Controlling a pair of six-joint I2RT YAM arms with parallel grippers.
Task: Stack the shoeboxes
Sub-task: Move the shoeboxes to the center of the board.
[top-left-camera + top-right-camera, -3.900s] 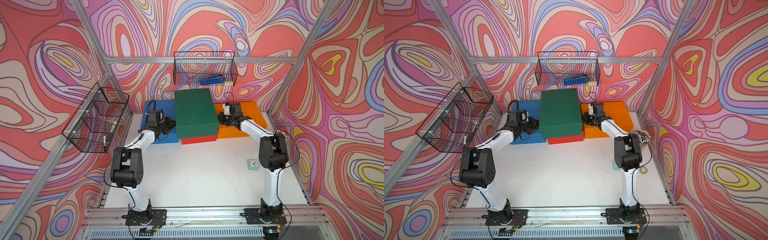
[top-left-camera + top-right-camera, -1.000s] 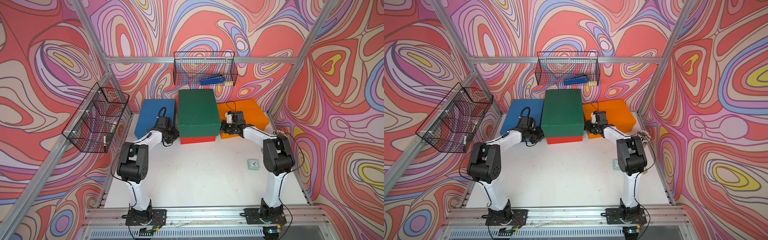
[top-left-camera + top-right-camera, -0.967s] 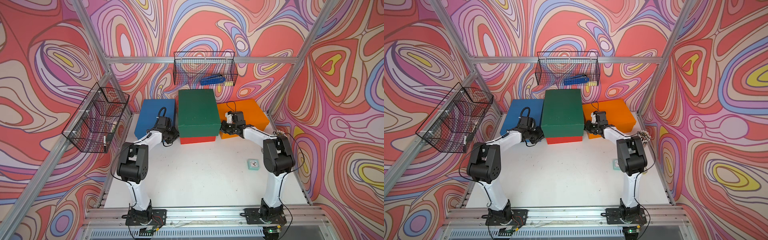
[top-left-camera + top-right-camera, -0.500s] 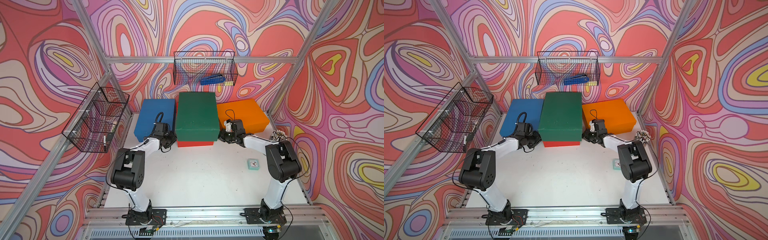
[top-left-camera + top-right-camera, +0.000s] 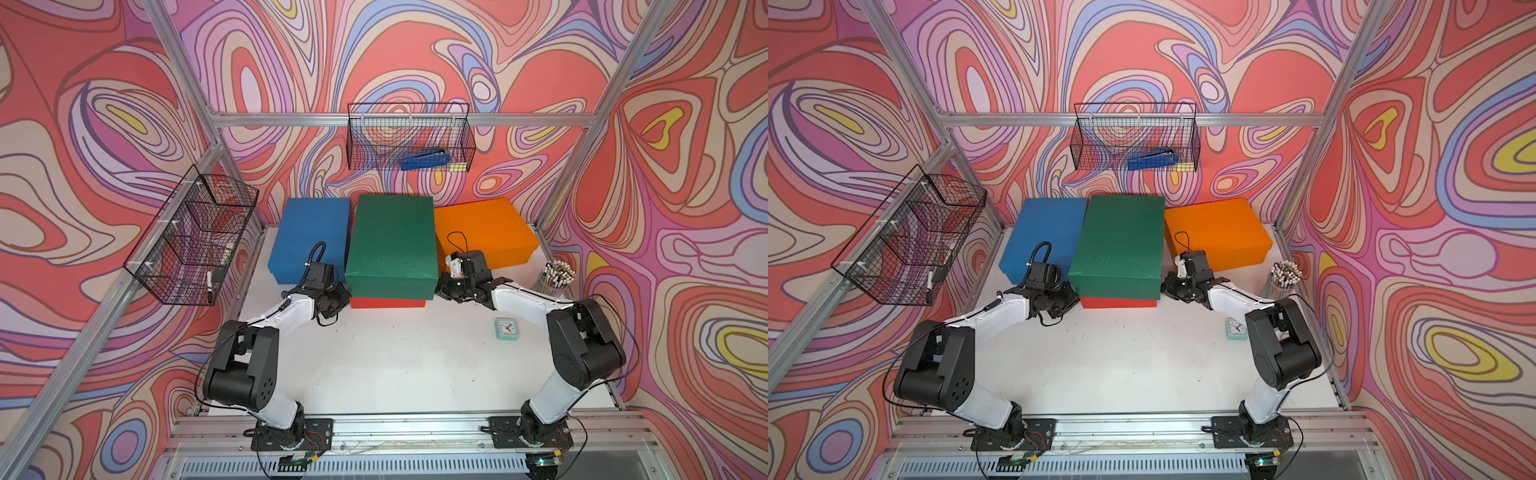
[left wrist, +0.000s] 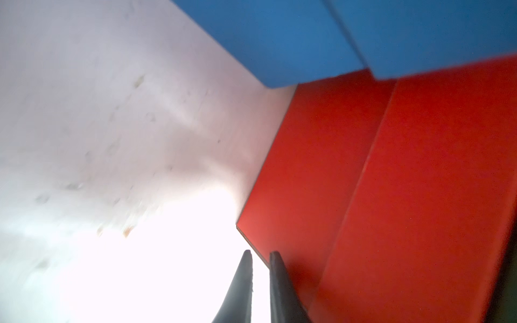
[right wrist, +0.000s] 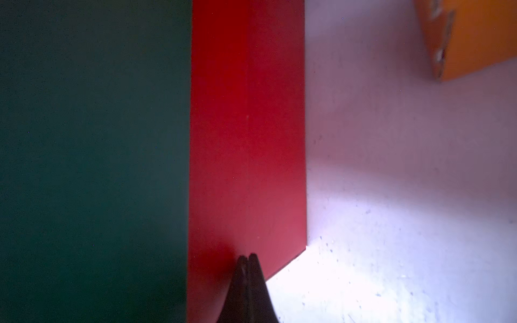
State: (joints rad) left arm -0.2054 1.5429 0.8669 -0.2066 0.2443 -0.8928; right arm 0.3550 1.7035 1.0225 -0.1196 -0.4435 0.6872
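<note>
The dark green shoebox (image 5: 390, 241) (image 5: 1119, 239) lies on the red shoebox (image 5: 388, 302) (image 5: 1119, 302) at mid-table. At the back, the blue shoebox (image 5: 309, 237) stands to their left and the orange shoebox (image 5: 484, 232) to their right. My left gripper (image 5: 344, 296) (image 6: 258, 253) is low at the red box's (image 6: 391, 181) left front corner. Its fingers are a narrow gap apart, with nothing between them, and one lies against the box's side. My right gripper (image 5: 438, 291) (image 7: 246, 256) is shut and empty, with its tips on the red box's (image 7: 246, 125) right side below the green one (image 7: 92, 139).
A mint clock (image 5: 507, 329) lies on the white table near the right arm. A cup of pencils (image 5: 555, 276) stands at the right edge. Black wire baskets hang on the back wall (image 5: 409, 137) and on the left frame (image 5: 191, 241).
The green-on-red stack has slid towards the front of the table. Both grippers came forward with it, from beside its middle to its front corners. The blue and orange boxes shifted slightly apart.
</note>
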